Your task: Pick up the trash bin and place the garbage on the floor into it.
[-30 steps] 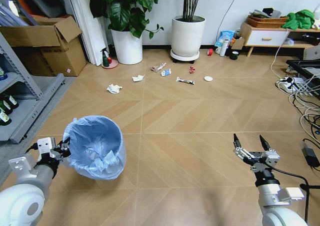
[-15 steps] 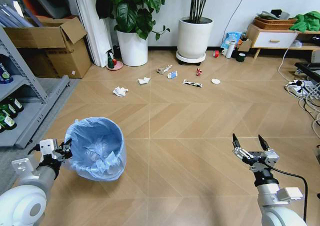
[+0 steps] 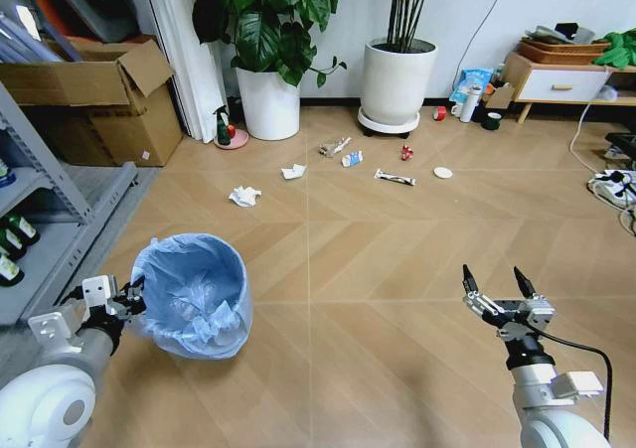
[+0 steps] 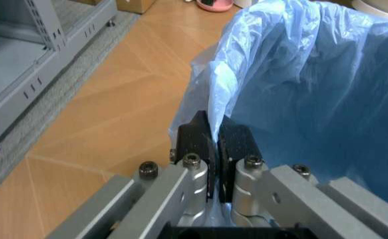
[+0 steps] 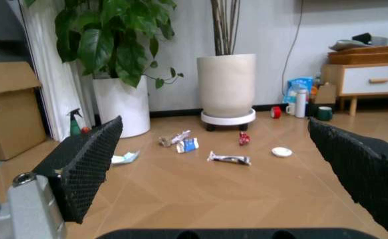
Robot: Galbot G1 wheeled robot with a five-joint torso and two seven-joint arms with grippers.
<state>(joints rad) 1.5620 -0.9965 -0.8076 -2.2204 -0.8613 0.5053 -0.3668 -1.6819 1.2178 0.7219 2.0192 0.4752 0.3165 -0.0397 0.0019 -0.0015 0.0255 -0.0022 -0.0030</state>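
The trash bin [image 3: 194, 294], lined with a crinkled light-blue bag, hangs tilted at my lower left. My left gripper [image 3: 129, 297] is shut on its rim. The left wrist view shows the black fingers [image 4: 200, 142] pinching the bag's edge [image 4: 313, 99]. My right gripper [image 3: 497, 281] is open and holds nothing above the floor [image 3: 397, 249]. The garbage lies ahead: crumpled white paper [image 3: 244, 197], a white scrap [image 3: 293, 172], printed wrappers [image 3: 352, 158], a long wrapper [image 3: 395, 178], a red wrapper [image 3: 406, 153] and a white disc [image 3: 443, 173]. The right wrist view shows the long wrapper [image 5: 228, 159] and the disc [image 5: 281, 152].
Two white plant pots [image 3: 270, 100] [image 3: 397, 78] stand against the far wall, with a green spray bottle [image 3: 221, 125] beside the left one. A cardboard box [image 3: 89, 100] and a grey shelf [image 3: 40, 220] line the left side. A low cabinet [image 3: 556, 80] and cables [image 3: 611, 185] are on the right.
The whole view has shifted: the garbage and pots now sit lower and further right, so the camera has moved closer. The bin stays in the left gripper; the right gripper stays open.
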